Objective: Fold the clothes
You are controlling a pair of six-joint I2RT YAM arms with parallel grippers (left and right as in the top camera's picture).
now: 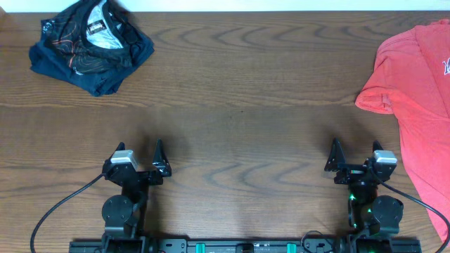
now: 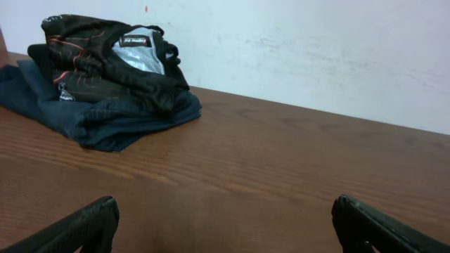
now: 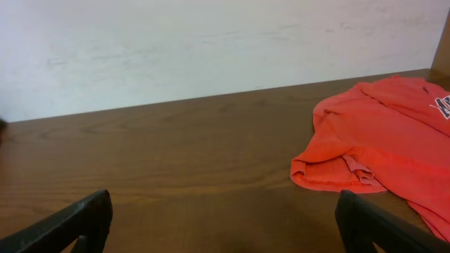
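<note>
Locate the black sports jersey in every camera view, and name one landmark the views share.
Overhead: black jersey at top left, crumpled on a navy garment.
Left wrist: black jersey at upper left, on the navy garment, by the white wall.
Right wrist: not in view; only the coral-red T-shirt, at right.
Shared landmark: the wooden table, in all three.

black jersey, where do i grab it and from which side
Probably pinch the jersey at its raised top fold by the pale grey inside, from above with the left gripper: it lies bunched on a navy garment, so a low grab may catch both.
</note>
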